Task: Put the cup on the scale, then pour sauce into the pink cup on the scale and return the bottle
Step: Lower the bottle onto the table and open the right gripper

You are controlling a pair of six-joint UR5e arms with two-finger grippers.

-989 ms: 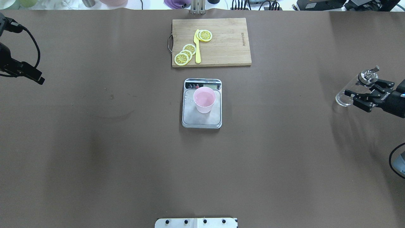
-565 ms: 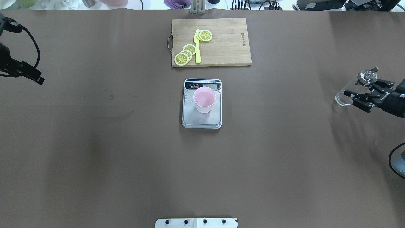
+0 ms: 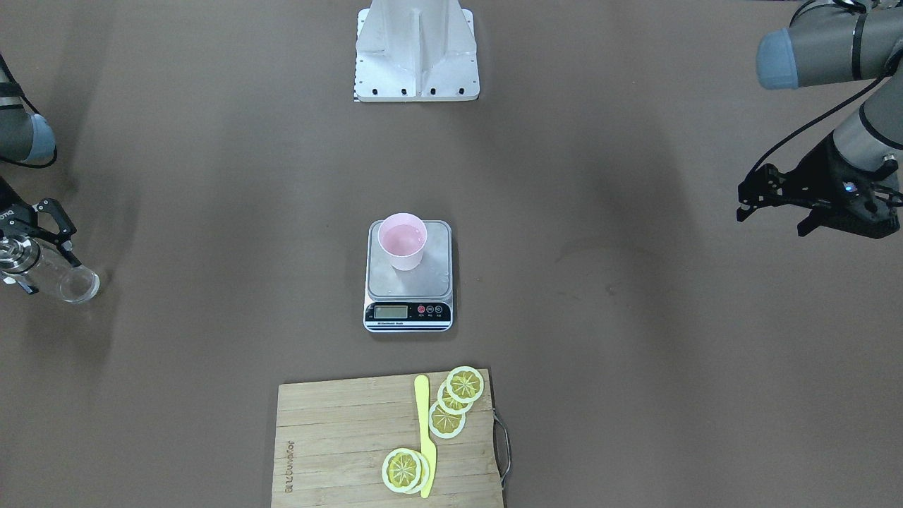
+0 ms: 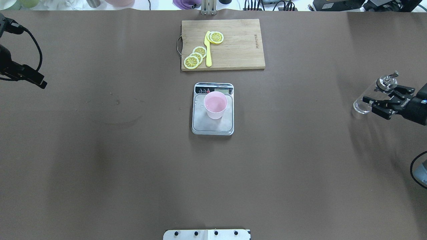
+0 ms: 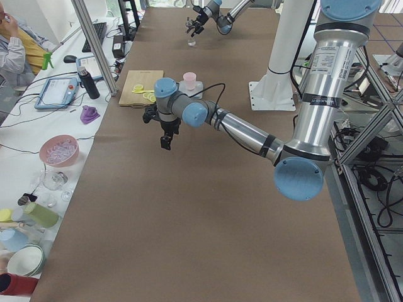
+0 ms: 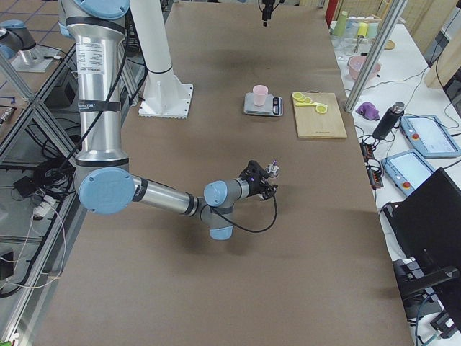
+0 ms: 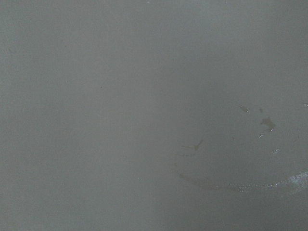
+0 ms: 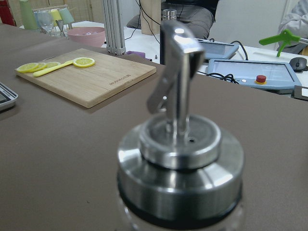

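Nearest the robot: white base plate (image 4: 206,234) is sitting at the near edge of the brown table (image 4: 100,150).

Mid-table, centre: the scale (image 4: 213,127) is lying flat, display strip facing away from the robot. The cup (image 4: 215,105) is standing upright on its steel platform, on the half toward the display, rim up, well inside the platform's edges.

Same depth, far out on the robot's right: the right gripper (image 4: 383,99) is reaching in from the table's edge with the bottle (image 4: 362,101) between its fingers. The jaws are holding the glass just below the chrome cap (image 8: 178,159). The bottle is standing close to upright, low over the table and well apart from the scale. Whether its base is touching the surface I cannot tell, since the glass blends with the brown cover.

Opposite side, on the robot's left: the left gripper (image 3: 771,219) is hanging above bare table, jaws apart, carrying nothing.

Farther out, beyond the scale: a wooden cutting board (image 4: 240,46) is lying flat, a metal handle on its left end. Lemon slices (image 4: 191,61) and a yellow knife (image 4: 208,50) are resting on its left half.
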